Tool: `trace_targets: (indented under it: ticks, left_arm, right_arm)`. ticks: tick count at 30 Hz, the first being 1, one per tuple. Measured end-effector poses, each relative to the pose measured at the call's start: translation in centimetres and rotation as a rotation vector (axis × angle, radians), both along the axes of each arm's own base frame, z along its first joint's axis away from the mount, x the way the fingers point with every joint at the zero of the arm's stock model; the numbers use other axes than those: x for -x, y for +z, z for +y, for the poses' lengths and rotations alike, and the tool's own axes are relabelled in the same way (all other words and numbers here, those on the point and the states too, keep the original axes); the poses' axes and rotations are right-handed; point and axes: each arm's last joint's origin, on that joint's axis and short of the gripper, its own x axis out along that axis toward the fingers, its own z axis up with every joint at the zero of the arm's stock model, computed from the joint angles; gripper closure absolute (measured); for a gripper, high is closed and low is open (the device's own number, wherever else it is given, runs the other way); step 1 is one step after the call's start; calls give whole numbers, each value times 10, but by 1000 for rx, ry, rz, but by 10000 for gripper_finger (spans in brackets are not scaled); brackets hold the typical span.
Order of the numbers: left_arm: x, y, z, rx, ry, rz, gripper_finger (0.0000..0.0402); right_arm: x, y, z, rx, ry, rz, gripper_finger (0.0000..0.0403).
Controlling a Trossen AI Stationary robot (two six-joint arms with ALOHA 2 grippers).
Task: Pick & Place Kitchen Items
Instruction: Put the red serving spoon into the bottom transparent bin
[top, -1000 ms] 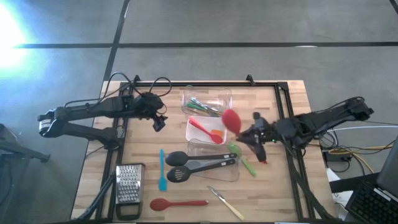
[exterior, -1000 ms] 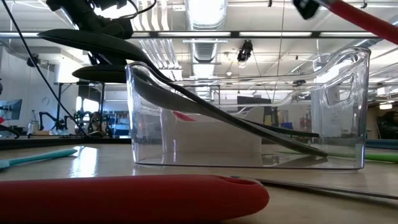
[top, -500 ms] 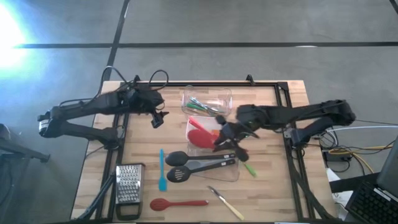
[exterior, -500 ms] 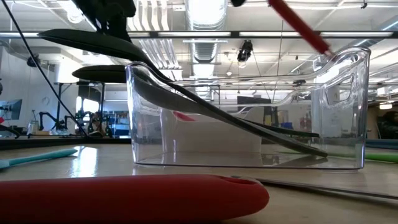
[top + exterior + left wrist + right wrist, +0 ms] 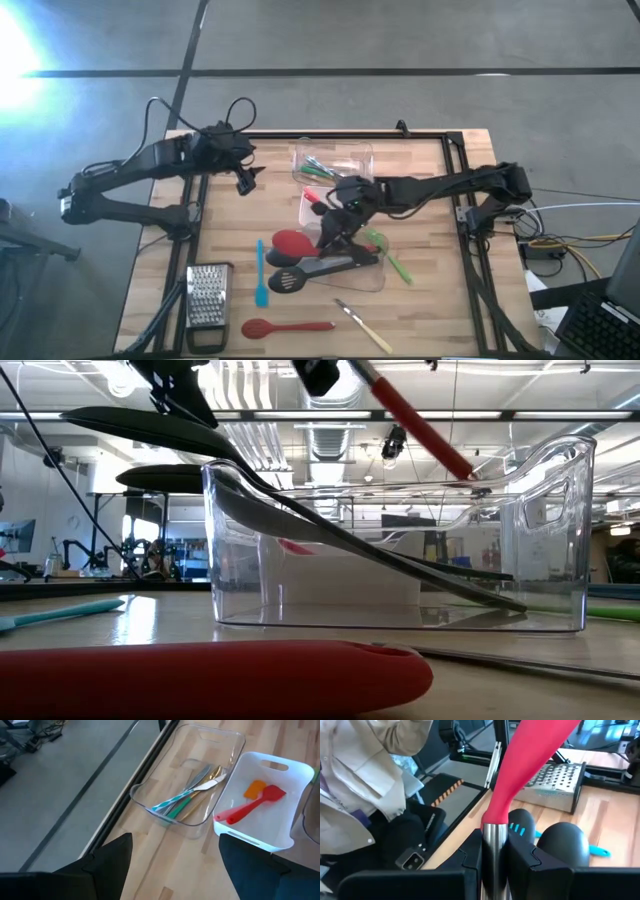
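My right gripper (image 5: 333, 228) reaches over the middle of the table, shut on a red spoon (image 5: 291, 243). The spoon's head hangs above the heads of two black ladles (image 5: 283, 270), which lean on the left rim of the near clear tub (image 5: 352, 270). In the low view the red handle (image 5: 415, 420) slants over that tub (image 5: 400, 540). My left gripper (image 5: 245, 181) hovers open at the far left. Its wrist view looks at the far clear tub (image 5: 170, 770) and the white tub (image 5: 280, 835). My right gripper pinches the spoon's metal middle between its two fingers (image 5: 470, 855). The fingers lie along the handle, slanting down toward the table's near left. The spoon is lifted clear, and its red part (image 5: 530, 760) runs on past the fingertips.
The far tub (image 5: 332, 160) holds green and teal tools. The white tub (image 5: 312, 222) holds a red spatula and an orange one. A steel grater (image 5: 208, 297), a teal tool (image 5: 260, 272), a second red spoon (image 5: 285, 327), a wood-handled tool (image 5: 365, 327) and a green tool (image 5: 392, 258) lie on the table.
My right gripper has swung toward the table's left and near edge with the red spoon, turning as it went. The spoon's head has gone from above the white tub to above the ladle heads. My left gripper has risen and drawn back toward the far left, still open.
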Motion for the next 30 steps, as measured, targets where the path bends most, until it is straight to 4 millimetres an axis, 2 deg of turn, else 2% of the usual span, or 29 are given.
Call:
trace_targets:
  ticks: [11, 30]
  left_arm:
    - [6, 6, -1, -18, 24, -1, 101]
    - [9, 7, -1, -19, 25, -3, 101]
  right_arm:
    - [-23, -42, 2, -67, 16, 108, 362]
    - [-31, -102, 1, -69, 24, 244, 362]
